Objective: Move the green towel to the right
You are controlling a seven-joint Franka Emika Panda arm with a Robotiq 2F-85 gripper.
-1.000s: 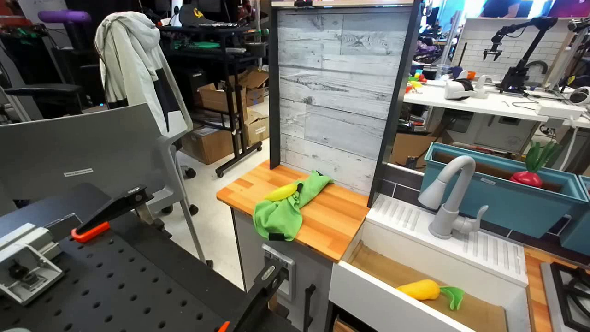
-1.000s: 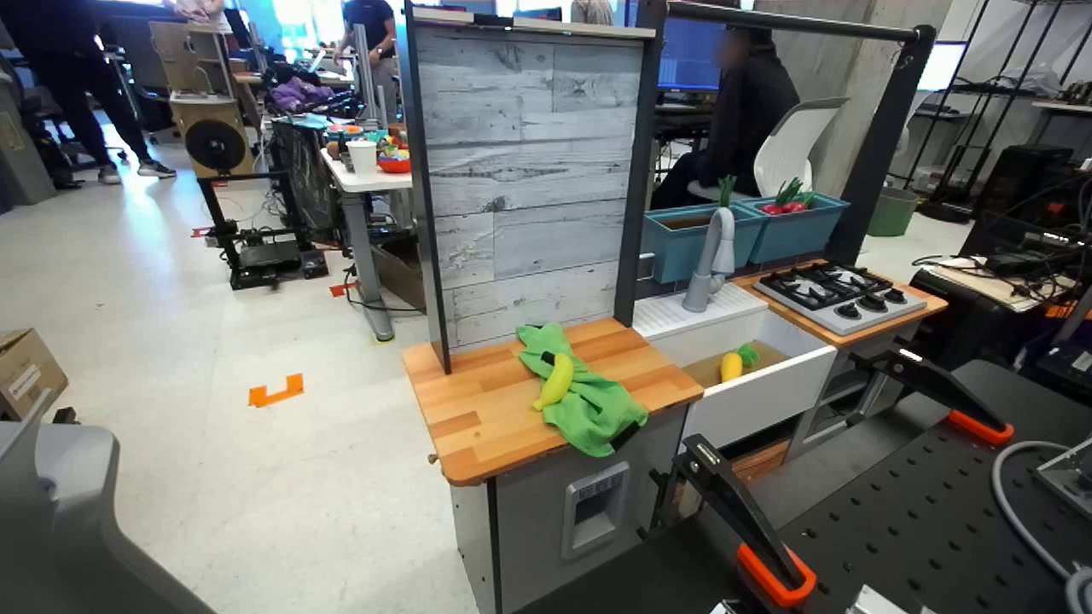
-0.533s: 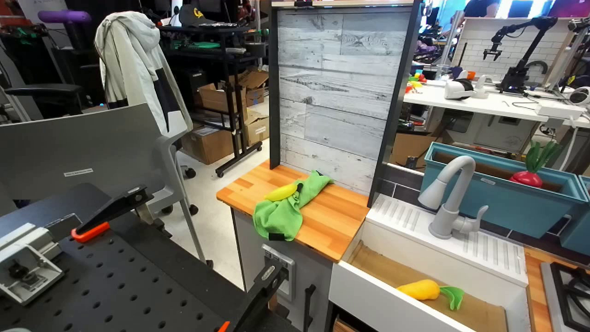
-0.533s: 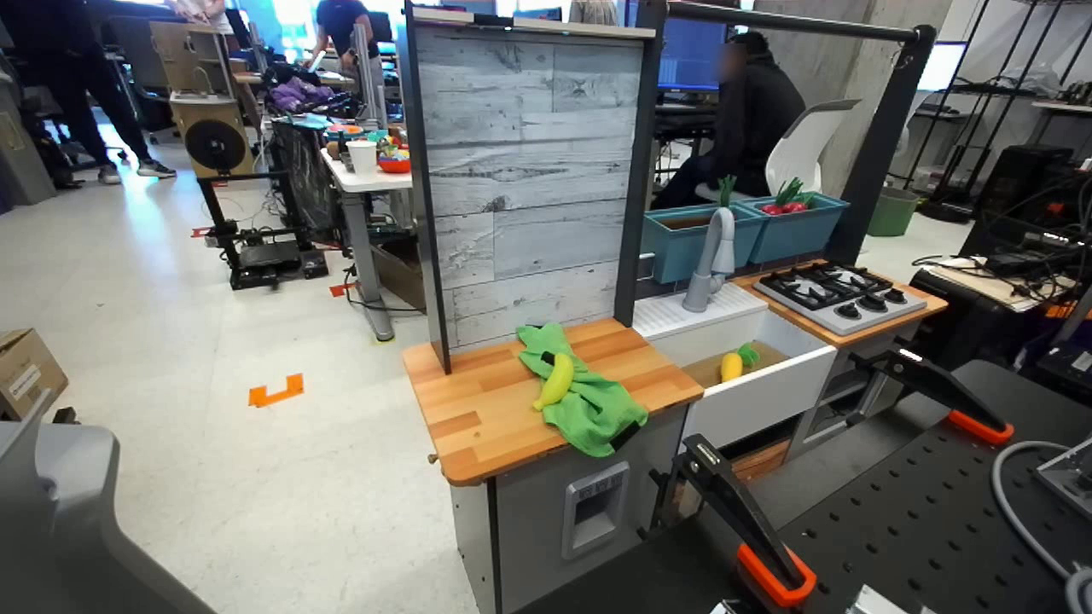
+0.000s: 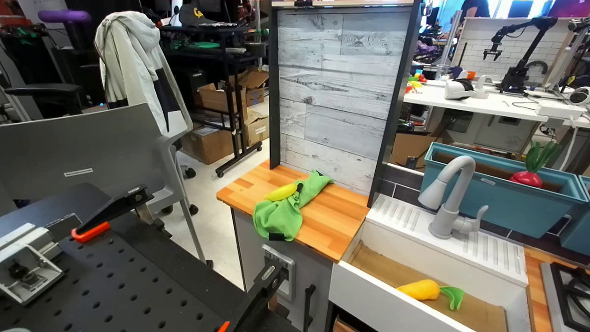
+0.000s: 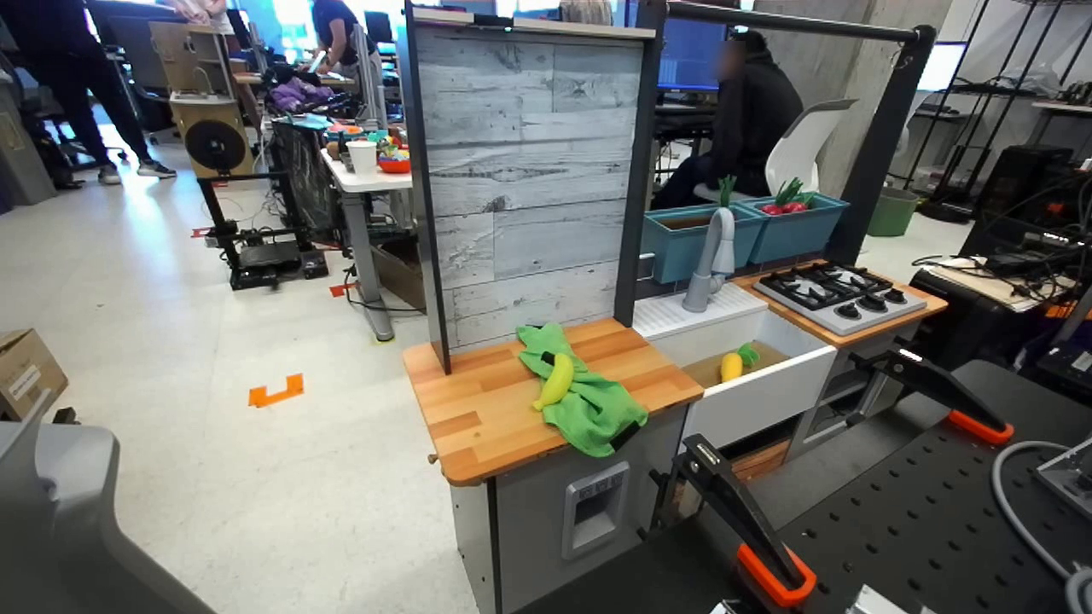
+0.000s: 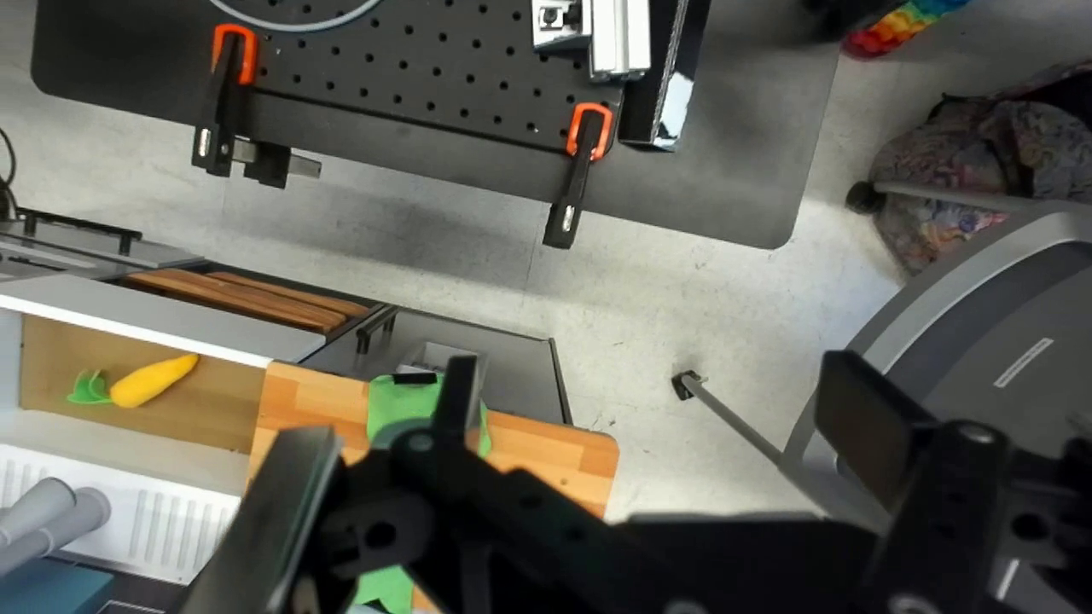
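Note:
The green towel lies crumpled on the wooden counter, its front end hanging over the edge. It also shows in an exterior view and partly in the wrist view, where a gripper finger hides much of it. A yellow toy banana rests on the towel's side. My gripper is open, its fingers wide apart with nothing between them. In the wrist view it is above the counter's corner and the floor, with the towel off to its left. The gripper is out of view in both exterior views.
A panelled board stands upright behind the counter. The white sink beside it holds a yellow toy vegetable, with a grey faucet behind. Clamps stick out from the black table. A grey chair stands nearby.
The towel, banana and counter look the same in both exterior views. Only people far in the background have shifted.

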